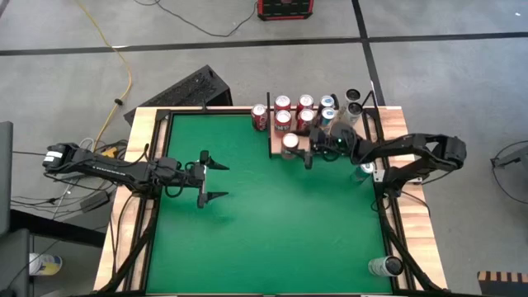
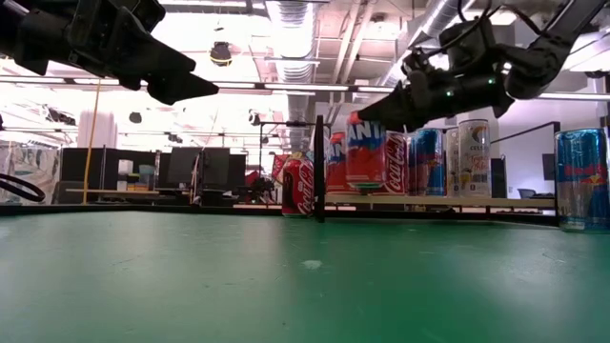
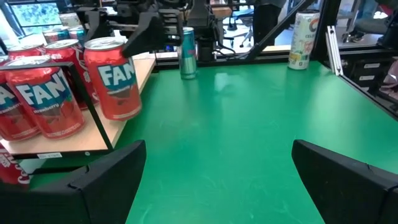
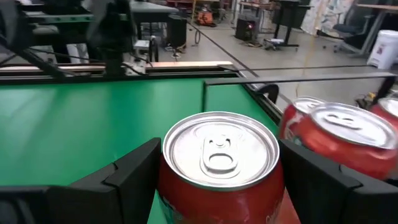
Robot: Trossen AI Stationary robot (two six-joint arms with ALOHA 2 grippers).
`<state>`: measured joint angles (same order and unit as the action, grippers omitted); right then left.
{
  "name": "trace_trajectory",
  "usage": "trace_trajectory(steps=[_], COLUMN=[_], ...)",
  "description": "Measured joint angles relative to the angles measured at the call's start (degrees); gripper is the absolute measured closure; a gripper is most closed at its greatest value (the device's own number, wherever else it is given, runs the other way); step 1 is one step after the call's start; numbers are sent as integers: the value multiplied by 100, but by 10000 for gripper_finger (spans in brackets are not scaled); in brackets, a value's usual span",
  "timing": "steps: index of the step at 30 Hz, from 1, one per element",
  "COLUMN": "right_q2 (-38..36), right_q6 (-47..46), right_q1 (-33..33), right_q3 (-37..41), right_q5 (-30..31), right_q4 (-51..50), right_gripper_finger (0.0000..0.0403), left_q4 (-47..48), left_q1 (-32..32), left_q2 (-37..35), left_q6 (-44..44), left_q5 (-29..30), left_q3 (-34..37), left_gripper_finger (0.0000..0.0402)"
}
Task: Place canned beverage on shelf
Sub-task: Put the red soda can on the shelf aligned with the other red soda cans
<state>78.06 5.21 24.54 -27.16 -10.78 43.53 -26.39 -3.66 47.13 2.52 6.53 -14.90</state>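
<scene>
The shelf (image 1: 342,153) is a pale wood board with black posts at the table's far right, and several cans stand on it. My right gripper (image 1: 297,145) reaches in from the table's right and is shut on a red Fanta can (image 4: 217,155) at the board's near left corner. That can also shows in the low view (image 2: 365,152) and the left wrist view (image 3: 112,78). My left gripper (image 1: 216,180) hangs open over the table's left half with nothing between its fingers (image 3: 348,180). My right gripper pinches the Fanta can's upper wall just below the rim (image 4: 163,163), one finger on each side. The fingers come nearly level from the table's right. The can stands upright over the shelf's near left corner. Whether its base rests on the board I cannot tell.
A red cola can (image 1: 260,117) stands on the green surface just left of the shelf. A blue can (image 1: 367,169) stands at the right edge and a pale can (image 1: 386,266) at the near right corner. The middle of the green table (image 1: 272,223) holds nothing.
</scene>
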Motion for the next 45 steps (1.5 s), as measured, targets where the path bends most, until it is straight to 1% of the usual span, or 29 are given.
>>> trace_trajectory(steps=[9, 17, 20, 27, 34, 38, 40, 42, 45], right_q2=[0, 1, 0, 0, -70, -316, -547, -830, -1257], right_q6=[-20, 85, 129, 151, 256, 255, 260, 268, 334], right_q1=[229, 224, 224, 224, 224, 185, 104, -63, -519], right_q3=[0, 0, -2, -7, -7, -8, -61, -163, -397], right_q5=[15, 284, 453, 506, 504, 504, 504, 492, 507], right_q4=[-14, -239, -288, -289, -226, -97, -203, -551, -1693], right_gripper_finger=[85, 84, 74, 39, 35, 37, 38, 41, 61], left_q4=[-9, -9, -7, -7, -4, -3, -2, 0, 4], left_q1=[1, -1, 1, 1, 1, -1, 0, 1, -1], left_q2=[0, 0, 0, 0, 0, 0, 0, 0, 0], left_q6=[0, -2, -2, -9, -11, -7, -6, -4, -4], left_q5=[35, 35, 35, 35, 35, 35, 35, 35, 35], left_q3=[0, 0, 0, 0, 0, 0, 0, 0, 0], left_gripper_finger=[13, 13, 13, 13, 13, 13, 13, 13, 13])
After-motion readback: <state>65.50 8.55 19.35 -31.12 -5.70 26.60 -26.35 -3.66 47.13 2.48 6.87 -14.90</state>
